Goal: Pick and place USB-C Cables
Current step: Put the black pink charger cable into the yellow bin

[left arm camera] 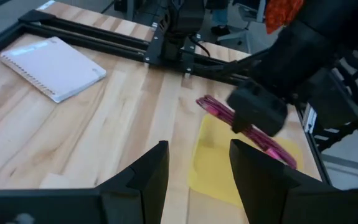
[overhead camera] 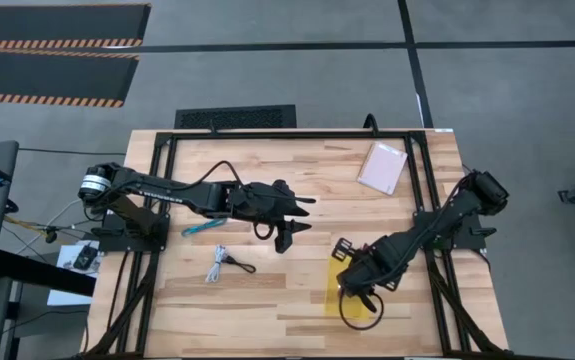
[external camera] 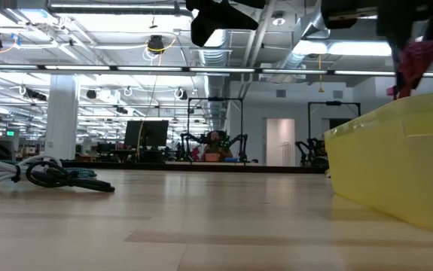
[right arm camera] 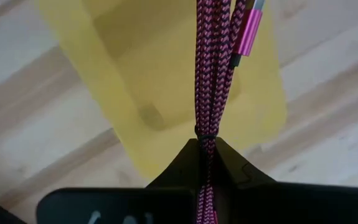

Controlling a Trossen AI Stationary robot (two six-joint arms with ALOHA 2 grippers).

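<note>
- Above the yellow tray [right arm camera: 166, 93]: right gripper [right arm camera: 207, 144] clamped on the pink cable [right arm camera: 213, 68], bundle dangling over the tray.
- Likely light, limp, braided for grip; best pinched mid-bundle.
- Near the table's middle: left gripper [left arm camera: 197, 165], fingers apart, holding nothing.
- Left on the wood: teal cable [overhead camera: 201, 228], white cable [overhead camera: 216, 265], black cable [overhead camera: 239, 264].

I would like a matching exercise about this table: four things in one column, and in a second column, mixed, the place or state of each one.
Things:
1. pink cable
2. teal cable
3. spiral notebook
4. left gripper

Places or states:
A. lies flat at the far side of the table, nearer the right arm
B. open and holding nothing, near the table's middle
C. lies on the wood under the left arm
D. hangs from the shut right gripper above the yellow tray

Pairs: 1-D, 2-C, 3-A, 4-B
</note>
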